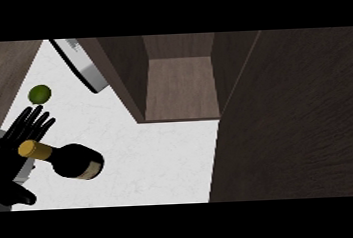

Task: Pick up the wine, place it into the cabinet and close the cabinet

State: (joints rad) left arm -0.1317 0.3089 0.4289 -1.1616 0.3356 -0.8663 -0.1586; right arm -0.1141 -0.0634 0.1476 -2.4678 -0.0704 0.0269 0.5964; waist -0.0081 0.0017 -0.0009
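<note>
The left robot hand, fingers straight and wide, sits just left of the wine, whose neck points toward it.

White counter, wine bottle, lime

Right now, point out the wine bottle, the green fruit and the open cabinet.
wine bottle (76,163): head view, on its dark body.
green fruit (40,94): head view, at its middle.
cabinet (179,88): head view, on the bare shelf floor inside.
</note>
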